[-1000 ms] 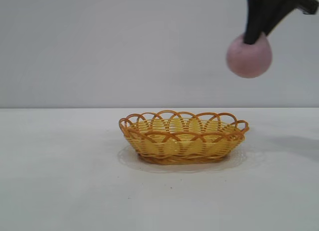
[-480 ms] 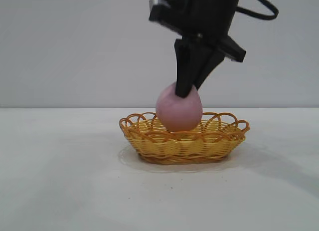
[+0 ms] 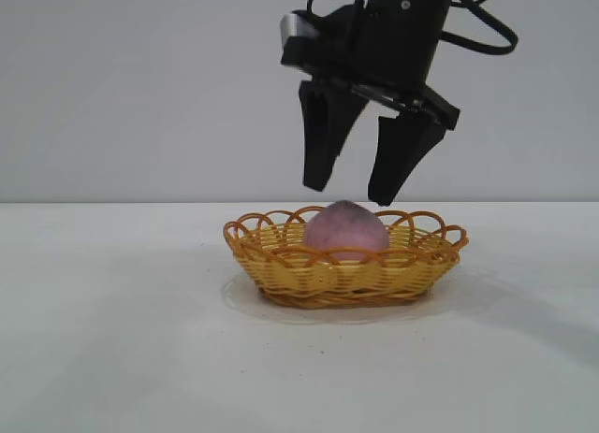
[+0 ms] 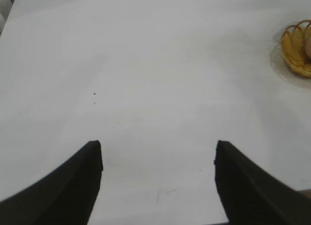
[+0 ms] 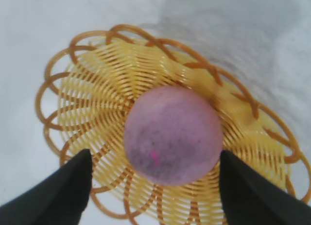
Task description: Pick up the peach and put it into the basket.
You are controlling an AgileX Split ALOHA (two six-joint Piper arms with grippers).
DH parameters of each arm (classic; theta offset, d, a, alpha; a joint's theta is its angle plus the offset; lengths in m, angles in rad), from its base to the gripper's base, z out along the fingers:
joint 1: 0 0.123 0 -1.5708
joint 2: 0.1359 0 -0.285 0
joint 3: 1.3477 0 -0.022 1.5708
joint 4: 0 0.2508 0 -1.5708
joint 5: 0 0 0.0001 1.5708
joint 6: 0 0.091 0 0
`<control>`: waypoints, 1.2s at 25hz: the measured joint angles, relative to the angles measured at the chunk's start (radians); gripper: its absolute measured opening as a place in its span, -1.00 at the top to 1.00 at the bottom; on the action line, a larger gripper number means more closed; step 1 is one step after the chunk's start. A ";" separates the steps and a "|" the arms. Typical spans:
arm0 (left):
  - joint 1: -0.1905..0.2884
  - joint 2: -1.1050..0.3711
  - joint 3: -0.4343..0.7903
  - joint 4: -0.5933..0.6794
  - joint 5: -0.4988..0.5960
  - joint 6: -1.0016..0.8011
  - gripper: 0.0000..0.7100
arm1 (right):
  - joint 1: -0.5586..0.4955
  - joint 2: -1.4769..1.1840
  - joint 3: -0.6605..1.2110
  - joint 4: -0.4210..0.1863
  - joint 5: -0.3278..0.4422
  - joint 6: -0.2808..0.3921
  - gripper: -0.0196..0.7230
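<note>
The right arm's black tool (image 3: 354, 192) is hanging in the upper centre of the exterior view, pointing steeply down, with its two tapered fingers (image 3: 321, 148) standing spread apart and gripping nothing; their tips are hovering just above the fruit without touching it. Directly below the gap, the dusty pink-mauve, matte, rounded peach (image 3: 345, 230) is sitting inside the shallow oval wicker basket (image 3: 271, 265) with yellow woven sides and an orange looped rim, its slightly pointed top rising a little above that rim. In the right wrist view the same peach (image 5: 173, 134) is filling the middle of the frame, resting on the yellow weave at the centre of the basket (image 5: 80, 98), while the spread tool (image 5: 155, 191) is showing a dark fingertip at each lower corner, the right one right beside the fruit's edge and the left one a little apart from it. The basket is standing in the middle of the exterior view on the plain white tabletop (image 3: 112, 339), in front of a pale grey wall (image 3: 140, 87). The left arm's tool (image 4: 158, 159) is showing in its own wrist view as two dark fingers at the lower edge, likewise spread and pinching nothing, over bare tabletop (image 4: 146, 79), with an edge of the basket (image 4: 293, 50) just peeking in at the upper right of that frame, well apart from it.
</note>
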 joint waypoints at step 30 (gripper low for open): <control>0.000 0.000 0.000 0.000 0.000 0.002 -0.33 | -0.595 -0.042 -0.216 -0.189 0.081 0.117 -0.42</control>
